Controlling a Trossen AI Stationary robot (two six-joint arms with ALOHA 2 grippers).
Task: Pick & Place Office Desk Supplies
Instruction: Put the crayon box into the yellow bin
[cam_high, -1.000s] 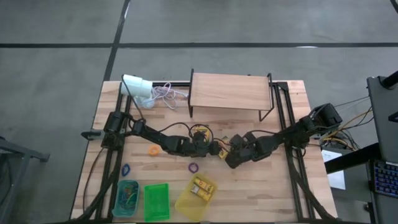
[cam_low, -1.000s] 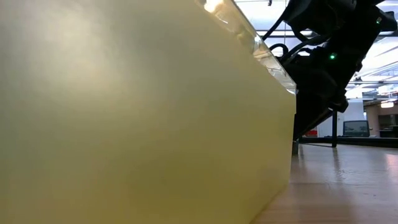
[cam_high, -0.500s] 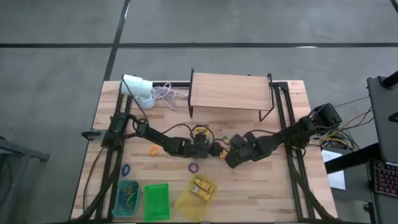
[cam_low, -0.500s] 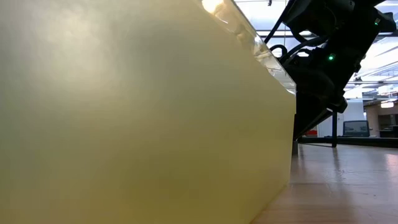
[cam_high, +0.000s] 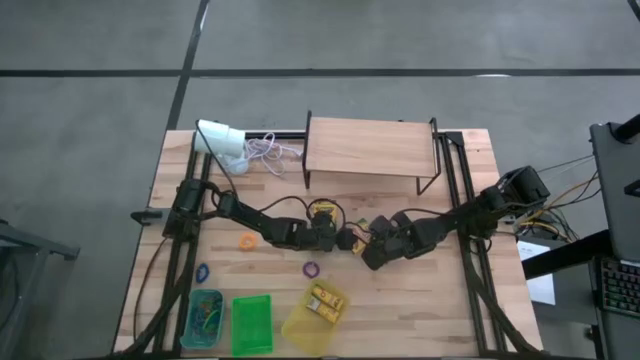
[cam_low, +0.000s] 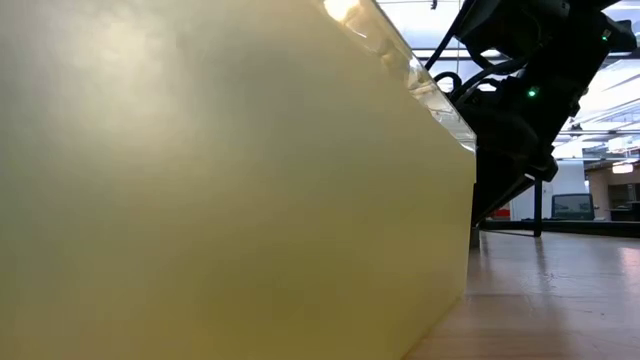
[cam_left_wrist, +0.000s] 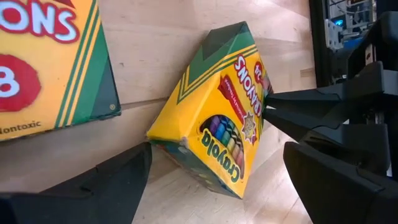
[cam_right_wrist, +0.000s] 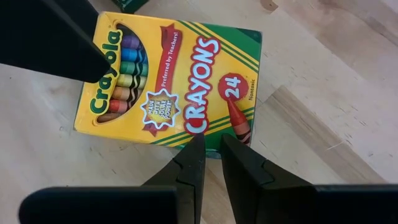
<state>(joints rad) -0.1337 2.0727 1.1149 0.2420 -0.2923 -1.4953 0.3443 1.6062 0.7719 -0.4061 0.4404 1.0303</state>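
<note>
A yellow-and-green crayon box (cam_high: 352, 243) lies at the table's middle, between both grippers. My right gripper (cam_right_wrist: 212, 140) comes from the right and is shut on the box's (cam_right_wrist: 168, 81) long edge. My left gripper (cam_left_wrist: 217, 155) is open, with one finger on each side of the same box (cam_left_wrist: 214, 121). One finger (cam_left_wrist: 106, 186) stands close to the box's end; whether it touches cannot be told. A second crayon box (cam_left_wrist: 43, 56) lies flat just beyond. Loose orange (cam_high: 245, 241), purple (cam_high: 310, 268) and blue (cam_high: 203, 271) rubber-band loops rest on the table. My right gripper has its fingertips (cam_left_wrist: 273, 99) on the crayon box's long side edge (cam_right_wrist: 214, 148), near the "24" mark. The two fingers are almost together there and come steeply down from the table's right. The box sits tilted, its opposite edge (cam_left_wrist: 205, 180) down on the table.
Three bins stand at the near edge: a clear one with rubber bands (cam_high: 203, 318), a green one (cam_high: 252, 325) and a yellow one (cam_high: 300, 330) holding crayon boxes; its wall (cam_low: 200, 200) fills the low view. A wooden shelf (cam_high: 370, 148) and a white cylinder (cam_high: 222, 140) with cord sit at the far side.
</note>
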